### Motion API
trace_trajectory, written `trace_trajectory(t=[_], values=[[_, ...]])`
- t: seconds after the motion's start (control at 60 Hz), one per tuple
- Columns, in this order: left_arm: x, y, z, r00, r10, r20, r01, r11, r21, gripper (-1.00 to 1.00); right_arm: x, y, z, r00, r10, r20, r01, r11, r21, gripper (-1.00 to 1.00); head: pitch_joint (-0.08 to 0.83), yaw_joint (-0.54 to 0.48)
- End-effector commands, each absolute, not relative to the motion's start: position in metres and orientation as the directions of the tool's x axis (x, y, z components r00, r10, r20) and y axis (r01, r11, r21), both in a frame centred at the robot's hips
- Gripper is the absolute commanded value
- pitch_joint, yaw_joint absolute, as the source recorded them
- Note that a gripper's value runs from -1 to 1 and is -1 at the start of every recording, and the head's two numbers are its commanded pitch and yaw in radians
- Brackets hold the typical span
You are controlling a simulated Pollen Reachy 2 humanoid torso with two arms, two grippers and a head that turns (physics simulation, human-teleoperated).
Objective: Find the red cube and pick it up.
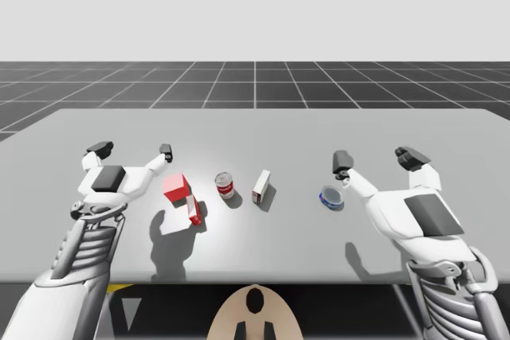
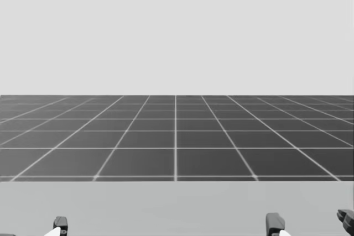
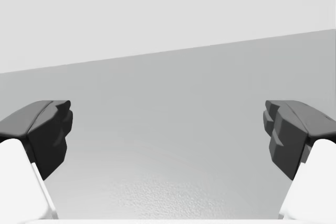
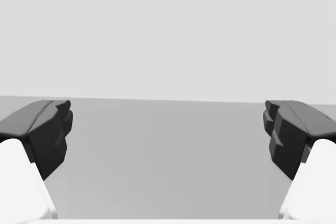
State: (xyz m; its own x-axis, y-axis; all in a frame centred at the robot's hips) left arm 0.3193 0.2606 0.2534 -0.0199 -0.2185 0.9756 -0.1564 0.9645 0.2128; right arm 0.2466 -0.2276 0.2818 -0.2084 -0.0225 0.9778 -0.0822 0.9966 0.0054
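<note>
Nearest to me on the table (image 1: 446,133), in the high view, lies a small red box (image 1: 194,211). Just behind it, on its left, sits the red cube (image 1: 176,187). I cannot tell whether the two touch. The cube rests flat on one face and seems turned a little against the table's edge. Its sides are equal, so it has no long axis.

To the right of the cube come a red can (image 1: 225,185), standing upright, then a white box (image 1: 260,186), also standing, and further right a low blue can (image 1: 331,197).

A little farther from me is the left gripper (image 1: 133,150), just left of the cube and beyond it. Its fingers stand wide apart and hold nothing; in its wrist view only bare table lies between them. The right gripper (image 1: 376,158) is just behind the blue can, on its right, also spread wide with nothing in it.
</note>
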Motion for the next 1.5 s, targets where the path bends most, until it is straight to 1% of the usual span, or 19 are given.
trace_trajectory(t=[0.017, 0.033, 0.1, 0.133, 0.2, 0.217, 0.283, 0.3, 0.367, 0.55, 0.617, 0.7, 0.9, 1.05, 1.2, 1.333, 1.417, 1.467, 1.5], values=[[0.3191, 0.2602, 0.2533, -0.019, -0.222, 0.975, -0.156, 0.964, 0.217, -1.00, 0.2455, -0.2253, 0.2798, -0.228, -0.035, 0.973, -0.045, 0.999, 0.026, -1.00, 0.007, -0.01], [0.3191, 0.2602, 0.2534, -0.019, -0.223, 0.975, -0.156, 0.964, 0.217, -1.00, 0.2454, -0.2252, 0.2799, -0.228, -0.026, 0.973, -0.037, 0.999, 0.018, -1.00, 0.007, -0.01], [0.3190, 0.2602, 0.2534, -0.019, -0.222, 0.975, -0.157, 0.964, 0.216, -1.00, 0.2461, -0.2252, 0.2798, -0.209, -0.020, 0.978, -0.061, 0.998, 0.007, -1.00, 0.012, -0.01], [0.3189, 0.2603, 0.2534, -0.019, -0.221, 0.975, -0.157, 0.964, 0.216, -1.00, 0.2466, -0.2253, 0.2802, -0.207, -0.014, 0.978, -0.050, 0.999, 0.004, -1.00, 0.018, -0.01], [0.3188, 0.2602, 0.2535, -0.019, -0.220, 0.975, -0.157, 0.964, 0.215, -1.00, 0.2469, -0.2260, 0.2805, -0.198, -0.023, 0.980, -0.057, 0.998, 0.012, -1.00, 0.041, -0.01], [0.3189, 0.2602, 0.2535, -0.019, -0.220, 0.975, -0.157, 0.964, 0.215, -1.00, 0.2472, -0.2262, 0.2806, -0.199, -0.022, 0.980, -0.057, 0.998, 0.011, -1.00, 0.064, -0.01], [0.3190, 0.2601, 0.2535, -0.017, -0.220, 0.975, -0.157, 0.964, 0.215, -1.00, 0.2474, -0.2266, 0.2808, -0.200, -0.025, 0.980, -0.053, 0.998, 0.015, -1.00, 0.101, -0.01], [0.3191, 0.2601, 0.2535, -0.017, -0.220, 0.975, -0.157, 0.964, 0.215, -1.00, 0.2476, -0.2268, 0.2808, -0.201, -0.025, 0.979, -0.050, 0.999, 0.015, -1.00, 0.129, -0.01], [0.3193, 0.2606, 0.2536, -0.016, -0.219, 0.976, -0.157, 0.964, 0.214, -1.00, 0.2477, -0.2272, 0.2811, -0.204, -0.025, 0.979, -0.044, 0.999, 0.016, -1.00, 0.182, 0.00], [0.3199, 0.2611, 0.2540, -0.015, -0.221, 0.975, -0.158, 0.964, 0.216, -1.00, 0.2484, -0.2283, 0.2812, -0.203, -0.028, 0.979, -0.041, 0.999, 0.020, -1.00, 0.306, 0.02], [0.3199, 0.2613, 0.2540, -0.014, -0.220, 0.975, -0.159, 0.964, 0.215, -1.00, 0.2487, -0.2287, 0.2810, -0.203, -0.028, 0.979, -0.041, 0.999, 0.020, -1.00, 0.362, 0.04], [0.3200, 0.2617, 0.2540, -0.012, -0.218, 0.976, -0.160, 0.964, 0.214, -1.00, 0.2492, -0.2294, 0.2808, -0.197, -0.028, 0.980, -0.047, 0.999, 0.019, -1.00, 0.441, 0.10], [0.3206, 0.2633, 0.2541, -0.001, -0.215, 0.977, -0.160, 0.964, 0.212, -1.00, 0.2494, -0.2281, 0.2800, -0.195, -0.022, 0.981, -0.057, 0.998, 0.011, -1.00, 0.539, 0.22], [0.3209, 0.2634, 0.2539, 0.005, -0.214, 0.977, -0.157, 0.965, 0.212, -1.00, 0.2491, -0.2290, 0.2808, -0.205, -0.026, 0.978, -0.047, 0.999, 0.017, -1.00, 0.596, 0.30], [0.3208, 0.2634, 0.2542, 0.011, -0.198, 0.980, -0.143, 0.970, 0.198, -1.00, 0.2487, -0.2298, 0.2808, -0.205, -0.028, 0.978, -0.044, 0.999, 0.019, -1.00, 0.621, 0.36], [0.3207, 0.2627, 0.2548, 0.015, -0.184, 0.983, -0.126, 0.975, 0.185, -1.00, 0.2486, -0.2298, 0.2806, -0.204, -0.026, 0.979, -0.042, 0.999, 0.018, -1.00, 0.634, 0.40], [0.3204, 0.2617, 0.2557, 0.022, -0.165, 0.986, -0.098, 0.981, 0.166, -1.00, 0.2488, -0.2298, 0.2806, -0.204, -0.023, 0.979, -0.040, 0.999, 0.015, -1.00, 0.637, 0.40], [0.3196, 0.2614, 0.2570, 0.030, -0.144, 0.989, -0.071, 0.987, 0.146, -1.00, 0.2489, -0.2299, 0.2806, -0.203, -0.024, 0.979, -0.041, 0.999, 0.016, -1.00, 0.638, 0.41], [0.3179, 0.2605, 0.2586, 0.048, -0.115, 0.992, -0.026, 0.993, 0.116, -1.00, 0.2488, -0.2301, 0.2807, -0.203, -0.022, 0.979, -0.041, 0.999, 0.014, -1.00, 0.638, 0.40]])
